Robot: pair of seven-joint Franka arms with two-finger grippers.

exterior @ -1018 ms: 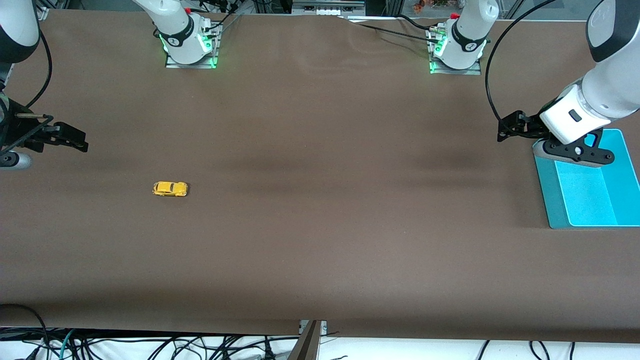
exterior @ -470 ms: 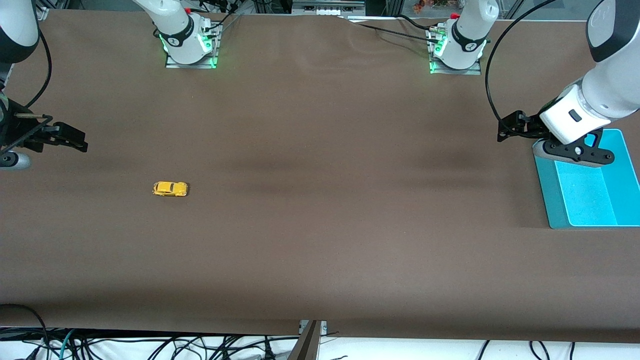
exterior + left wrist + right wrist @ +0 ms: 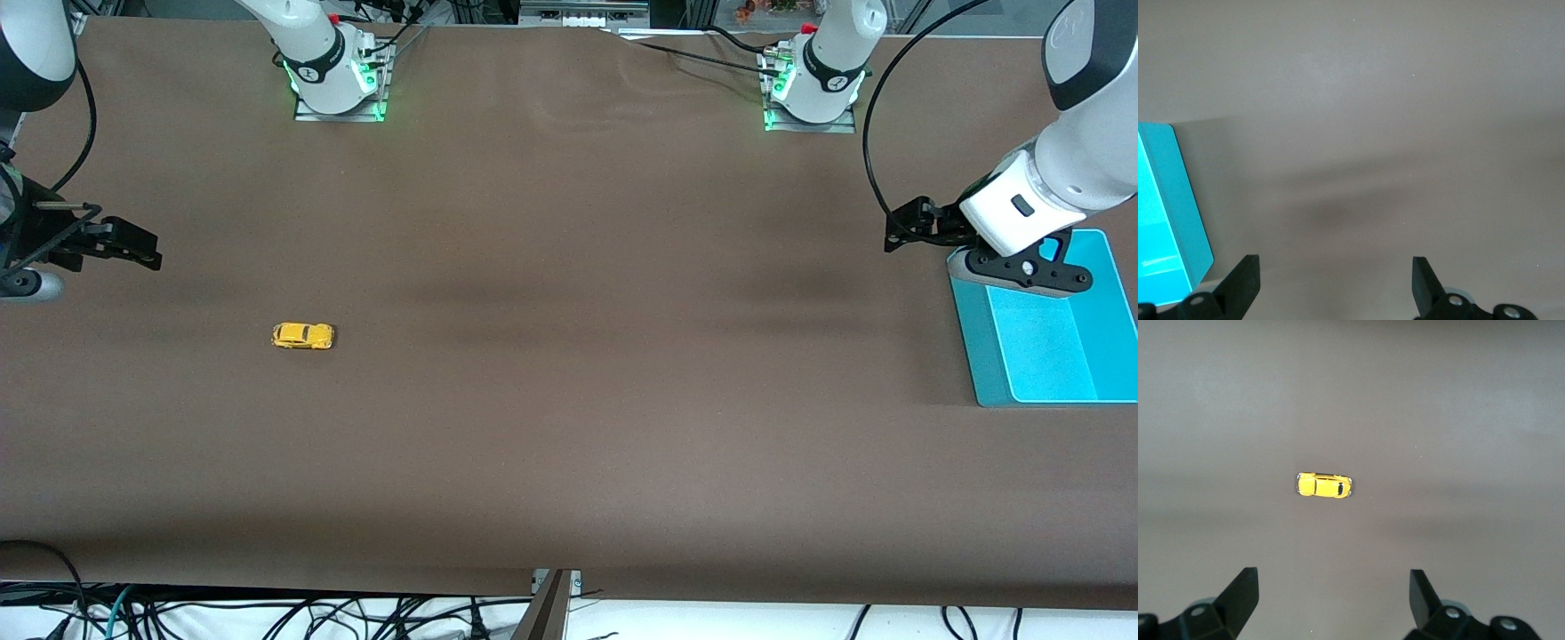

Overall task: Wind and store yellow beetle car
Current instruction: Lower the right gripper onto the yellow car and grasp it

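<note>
Your right tool (image 3: 133,249) hangs wide open and empty over the surface's (image 3: 569,444) right-arm end, the car (image 3: 302,335) untouched nearby. Your left tool (image 3: 911,229) waits open beside the bin (image 3: 987,356), so winding and storing both remain.

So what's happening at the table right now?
Nothing is held yet. The yellow beetle car sits alone on the brown table toward the right arm's end. The right gripper hangs open above the table near it. The left gripper waits open beside the teal bin.
</note>
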